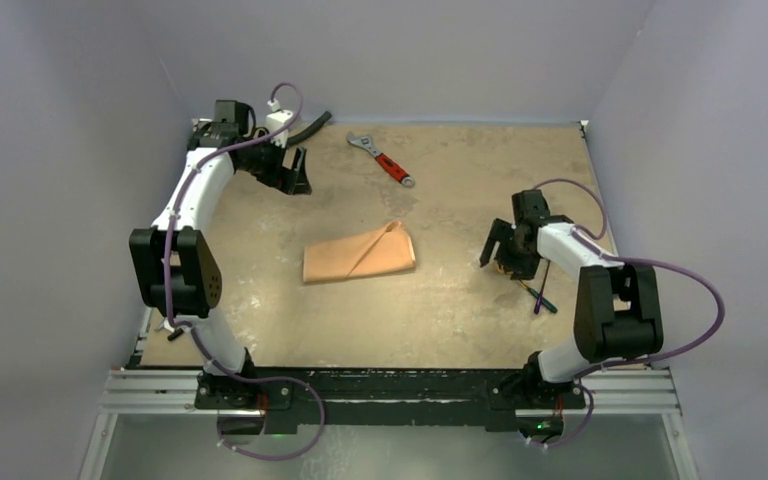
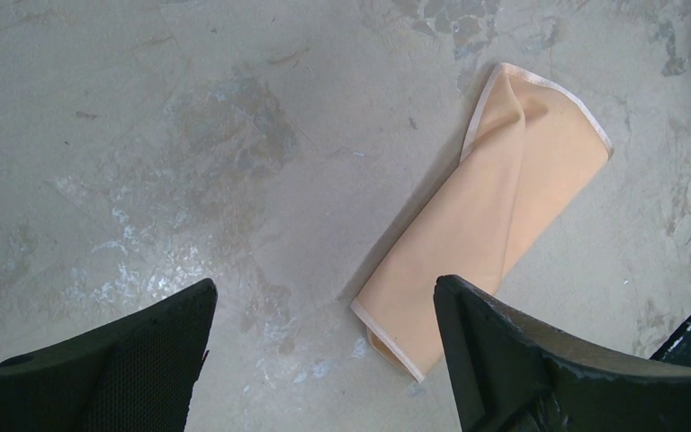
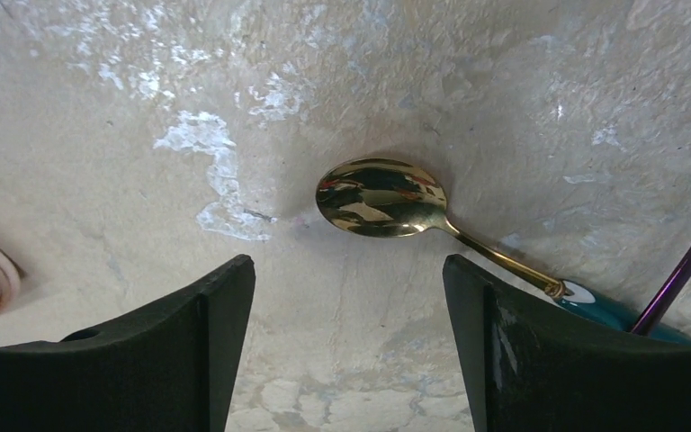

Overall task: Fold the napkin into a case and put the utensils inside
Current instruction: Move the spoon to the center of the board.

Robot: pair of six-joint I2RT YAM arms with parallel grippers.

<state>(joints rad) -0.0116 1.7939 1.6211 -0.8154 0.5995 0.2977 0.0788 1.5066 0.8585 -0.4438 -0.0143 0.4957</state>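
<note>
Right wrist: end effector (image 3: 349, 263) above utensils (image 3: 382, 198)

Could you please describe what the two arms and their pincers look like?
The left arm and right arm have white tubular links with chunky black joint housings; a purple cable loops along each. The left pincer and right pincer have broad black wedge-shaped fingers.

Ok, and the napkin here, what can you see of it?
The napkin is plain peach-orange cloth with a paler hem, folded into a long layered strip, with a diagonal flap across its wider end. It lies flat mid-table, touching only the table. The left gripper and right gripper, both open, are clear of it.
</note>
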